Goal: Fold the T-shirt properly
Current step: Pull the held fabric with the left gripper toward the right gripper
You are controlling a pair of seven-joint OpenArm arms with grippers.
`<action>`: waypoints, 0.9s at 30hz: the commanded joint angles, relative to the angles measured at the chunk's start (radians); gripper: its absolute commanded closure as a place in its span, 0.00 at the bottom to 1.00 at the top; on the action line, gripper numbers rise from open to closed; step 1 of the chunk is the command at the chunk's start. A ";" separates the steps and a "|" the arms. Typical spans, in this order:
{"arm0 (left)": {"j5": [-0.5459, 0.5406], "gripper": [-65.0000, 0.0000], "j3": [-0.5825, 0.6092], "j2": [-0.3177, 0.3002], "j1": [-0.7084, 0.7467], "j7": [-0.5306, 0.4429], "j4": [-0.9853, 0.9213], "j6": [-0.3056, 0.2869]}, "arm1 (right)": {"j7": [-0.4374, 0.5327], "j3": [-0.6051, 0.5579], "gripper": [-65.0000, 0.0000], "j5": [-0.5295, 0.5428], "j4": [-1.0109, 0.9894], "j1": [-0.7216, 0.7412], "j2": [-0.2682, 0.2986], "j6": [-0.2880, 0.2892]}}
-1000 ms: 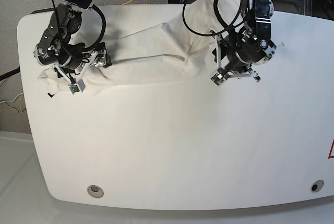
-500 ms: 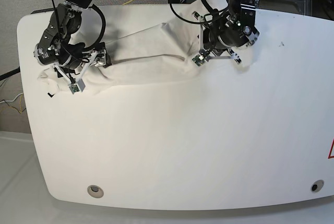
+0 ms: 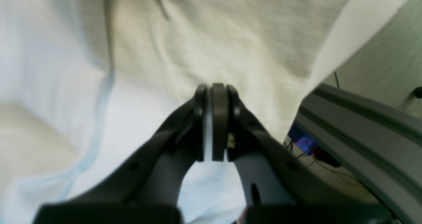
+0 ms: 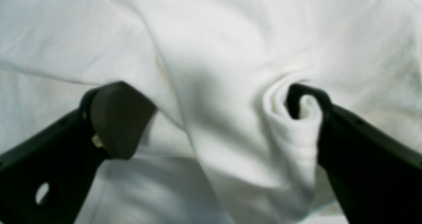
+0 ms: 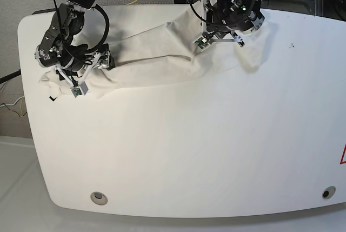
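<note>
Left end effector [image 3: 212,118] was clamped tight, jaws pressed together, and it looked like a bit of the shirt [image 5: 157,59] was pinched there, up at 1 o'clock on the table [image 5: 189,151]. Right end effector [image 4: 211,118] sat at 10 o'clock with jaws spread wide, a roll of cloth curled around one finger [image 4: 329,125]. Shirt lay stretched between them along the far edge.

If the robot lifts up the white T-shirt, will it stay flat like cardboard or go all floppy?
Probably floppy. The T-shirt already lies in soft wrinkles and folds across the table, so it would likely droop. A bit of cloth curls around a finger of the right hand, which suggests it bends easily. It also looks thin, so it is probably light.
</note>
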 commanded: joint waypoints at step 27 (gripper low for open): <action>-0.005 0.96 -0.103 -0.212 -0.056 -0.025 0.006 -0.002 | -0.033 0.003 0.01 -0.023 -0.001 -0.093 0.013 -0.009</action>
